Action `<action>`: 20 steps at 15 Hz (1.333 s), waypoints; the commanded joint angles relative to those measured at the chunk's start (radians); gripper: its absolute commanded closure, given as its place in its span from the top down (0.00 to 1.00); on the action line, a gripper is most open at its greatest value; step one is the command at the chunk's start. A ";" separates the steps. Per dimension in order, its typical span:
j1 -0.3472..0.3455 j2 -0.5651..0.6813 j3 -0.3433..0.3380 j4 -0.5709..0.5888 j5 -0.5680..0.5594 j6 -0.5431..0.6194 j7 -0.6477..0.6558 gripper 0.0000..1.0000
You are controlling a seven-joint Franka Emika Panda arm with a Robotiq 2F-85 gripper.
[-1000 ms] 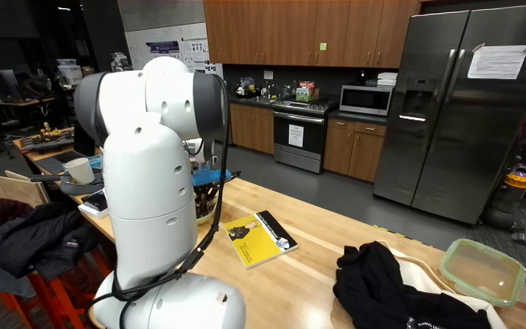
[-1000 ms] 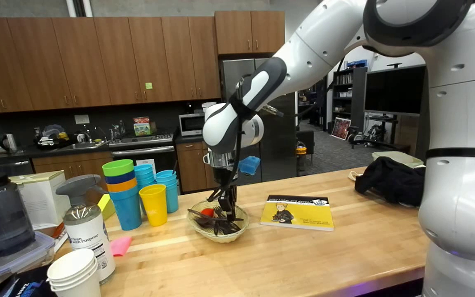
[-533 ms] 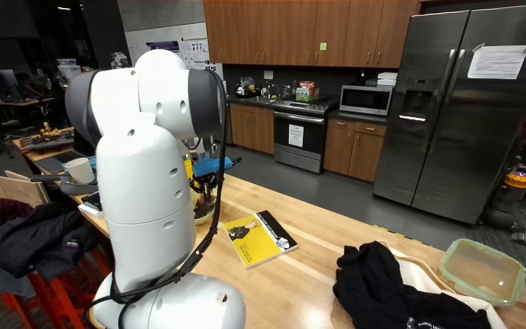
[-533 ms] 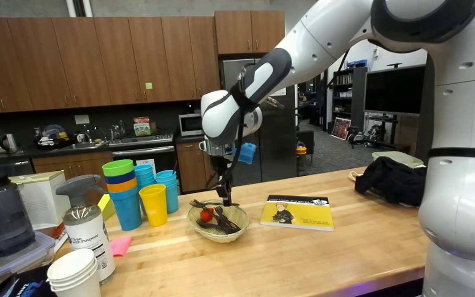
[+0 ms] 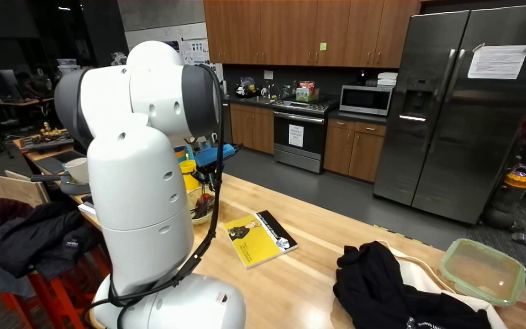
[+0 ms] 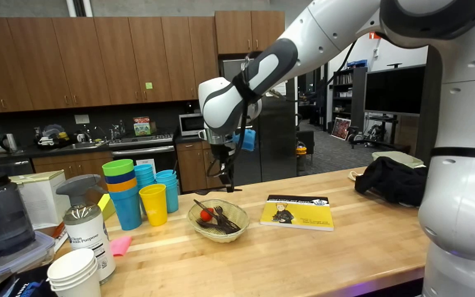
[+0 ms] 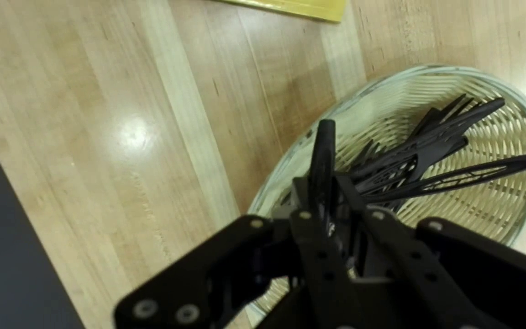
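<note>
Above a wicker basket [image 6: 240,213] on the wooden bench [image 6: 287,260], the tool [image 6: 229,189] is clamped on a dark utensil [image 7: 323,153] held nearly level. A second earlier, the tool reached down among the black cutlery [image 6: 224,222] inside.

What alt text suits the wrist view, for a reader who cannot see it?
A robot's gripper holds a dark utensil above a woven basket of dark cutlery, which stands on a wooden table. Part of a yellow book shows at the top edge.
</note>
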 commanded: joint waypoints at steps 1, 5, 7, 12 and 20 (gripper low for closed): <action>-0.016 -0.046 -0.028 -0.013 -0.039 -0.044 0.037 0.04; -0.045 -0.089 -0.063 -0.037 -0.071 -0.072 0.107 0.04; -0.061 -0.112 -0.079 -0.047 -0.092 -0.090 0.149 0.04; -0.097 -0.189 -0.120 -0.115 -0.083 -0.076 0.167 0.04; -0.117 -0.314 -0.158 -0.261 -0.149 -0.070 0.128 0.04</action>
